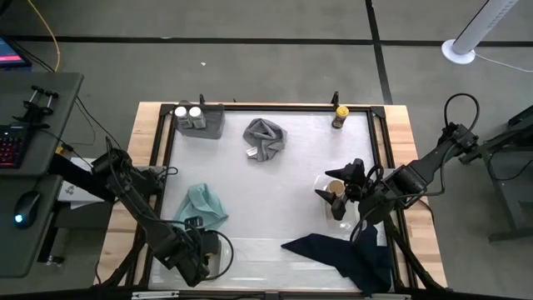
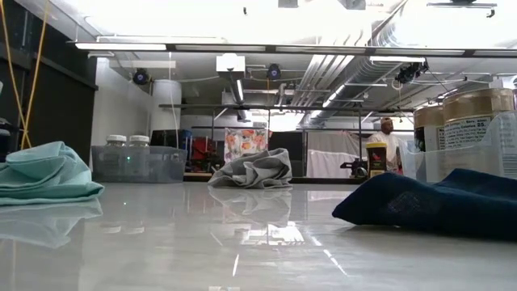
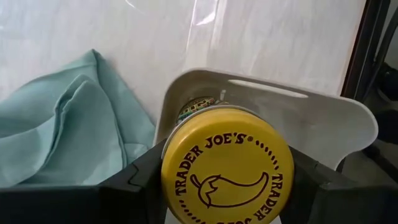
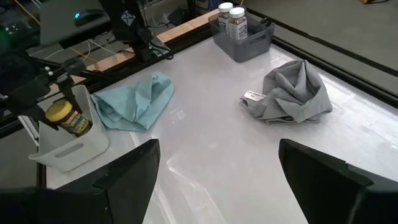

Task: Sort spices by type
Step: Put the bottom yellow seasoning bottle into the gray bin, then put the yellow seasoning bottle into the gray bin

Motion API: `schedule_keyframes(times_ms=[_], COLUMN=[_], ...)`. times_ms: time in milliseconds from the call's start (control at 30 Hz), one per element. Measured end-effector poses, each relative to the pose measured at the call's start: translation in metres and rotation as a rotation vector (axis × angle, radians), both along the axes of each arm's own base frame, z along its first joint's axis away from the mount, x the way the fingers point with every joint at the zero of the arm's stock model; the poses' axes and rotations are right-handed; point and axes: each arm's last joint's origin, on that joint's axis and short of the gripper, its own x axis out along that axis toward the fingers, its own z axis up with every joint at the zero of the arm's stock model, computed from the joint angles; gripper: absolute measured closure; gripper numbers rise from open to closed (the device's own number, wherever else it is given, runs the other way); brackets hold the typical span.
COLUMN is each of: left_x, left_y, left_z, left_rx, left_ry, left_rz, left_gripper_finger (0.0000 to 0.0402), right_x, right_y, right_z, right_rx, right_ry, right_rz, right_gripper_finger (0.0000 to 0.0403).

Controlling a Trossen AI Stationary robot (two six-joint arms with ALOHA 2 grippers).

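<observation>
My left gripper [image 1: 202,243] is at the table's near left, shut on a yellow-capped spice jar [image 4: 64,117] at the open top of a white bin [image 4: 71,148]. My right gripper [image 1: 337,198] is open and empty over a clear tray [image 1: 326,185] that holds tan-topped jars [image 2: 472,109]. Its fingers stand wide apart in the right wrist view [image 4: 217,180]. Two white-capped jars [image 1: 187,112] stand in a grey tray [image 1: 204,123] at the far left. Another yellow-capped jar [image 1: 340,115] stands at the far right. My left gripper pinches the jar by the rim of its yellow cap [image 3: 227,168], one finger [image 3: 134,180] on each side. The jar is lifted and tilted, its body pointing into the white bin [image 3: 280,106]. Whether the jar touches the bin, I cannot tell.
A crumpled grey cloth [image 1: 265,138] lies at the far middle, a teal cloth [image 1: 205,205] beside the white bin, and a navy cloth [image 1: 341,254] at the near right. A black frame [image 1: 379,142] edges the table. The middle of the table [image 1: 275,200] is bare.
</observation>
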Motion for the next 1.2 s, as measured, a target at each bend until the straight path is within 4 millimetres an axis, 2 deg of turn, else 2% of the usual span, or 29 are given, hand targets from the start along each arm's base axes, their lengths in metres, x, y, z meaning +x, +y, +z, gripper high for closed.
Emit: schedule_keyframes(times_ms=[100,267,367,600,733,833,967,1100,1200], left_x=[0.0,0.0,0.0,0.003,0.002,-0.003,-0.016,-0.023,-0.021], left_y=[0.0,-0.001,-0.001,-0.002,0.006,0.026,0.068,0.112,0.142], left_z=[0.0,0.0,0.0,0.003,0.028,0.058,0.1,0.127,0.132], left_rx=[-0.008,-0.019,-0.021,-0.05,-0.092,-0.099,0.015,0.157,0.226], left_ry=[0.006,0.005,0.005,-0.01,-0.063,-0.187,-0.417,-0.573,-0.648], left_rz=[-0.001,-0.002,-0.002,-0.004,-0.047,-0.028,0.042,0.066,0.071], left_gripper_finger=[0.0203,0.0126,0.0101,0.0094,0.0093,0.0093,0.0092,0.0094,0.0112], right_x=[0.0,0.0,0.0,0.0,0.0,0.0,0.008,0.021,0.026], right_y=[0.0,0.0,0.0,0.0,0.0,-0.003,-0.02,-0.052,-0.086], right_z=[0.0,0.0,0.0,0.0,0.0,0.001,0.002,0.001,-0.001], right_rx=[-0.003,-0.003,-0.003,-0.003,0.01,0.039,0.118,0.14,0.098], right_ry=[0.004,0.005,0.005,0.005,-0.005,-0.056,-0.154,-0.152,-0.106], right_rz=[0.0,0.001,0.001,0.001,-0.012,-0.09,-0.277,-0.415,-0.536], right_gripper_finger=[0.0077,0.0077,0.0077,0.0077,0.0077,0.0078,0.0078,0.0101,0.0151])
